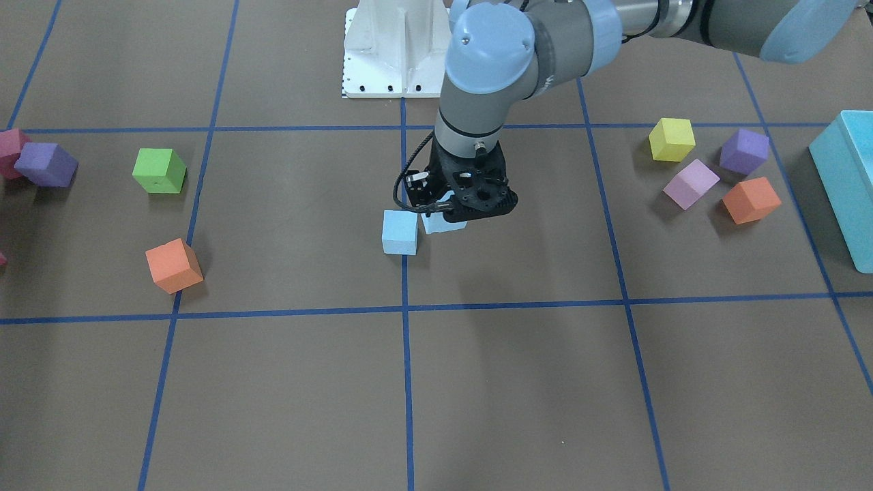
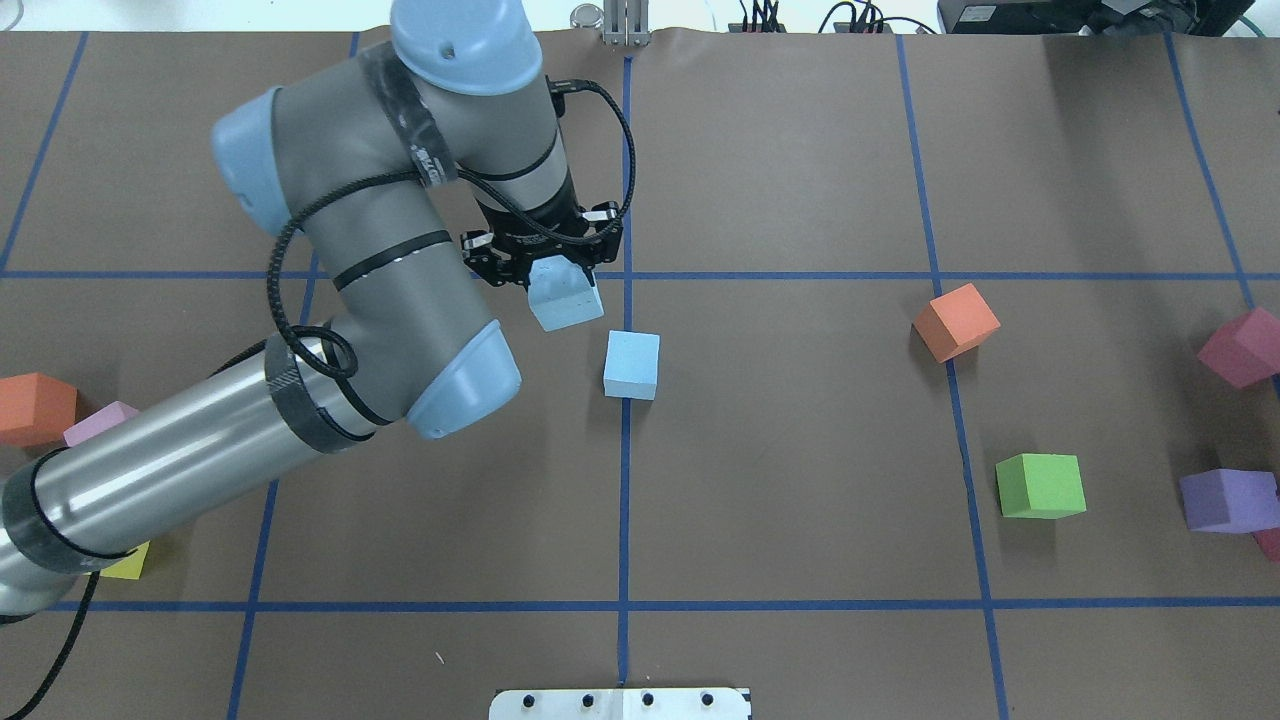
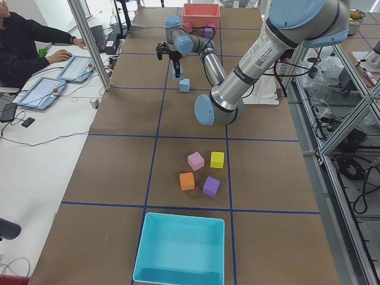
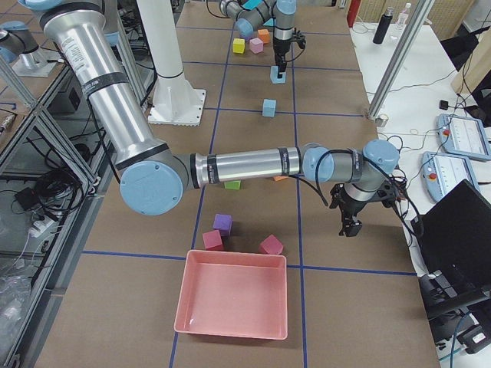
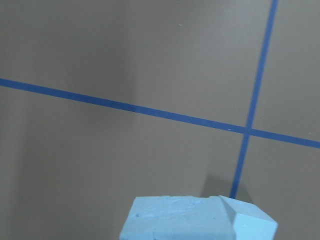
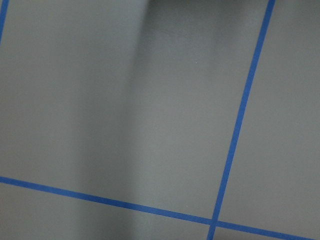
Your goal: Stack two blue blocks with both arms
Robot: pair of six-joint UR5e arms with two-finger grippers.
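Note:
One blue block (image 2: 632, 365) rests on the brown table at the centre grid line; it also shows in the front view (image 1: 400, 232). My left gripper (image 2: 560, 285) is shut on the second blue block (image 2: 567, 298) and holds it tilted, well above the table, beside and apart from the first. In the front view the left gripper (image 1: 447, 217) hides most of the held block (image 1: 436, 224). The left wrist view shows the held block (image 5: 195, 220) at the bottom edge. My right gripper (image 4: 349, 222) hangs over bare table far off; I cannot tell whether it is open.
An orange cube (image 2: 955, 321), a green cube (image 2: 1040, 486), purple (image 2: 1228, 500) and maroon (image 2: 1243, 346) cubes lie on my right side. Yellow (image 1: 672, 139), pink, purple and orange cubes and a turquoise box (image 1: 849, 184) lie on my left. A pink tray (image 4: 232, 295) stands at the right end.

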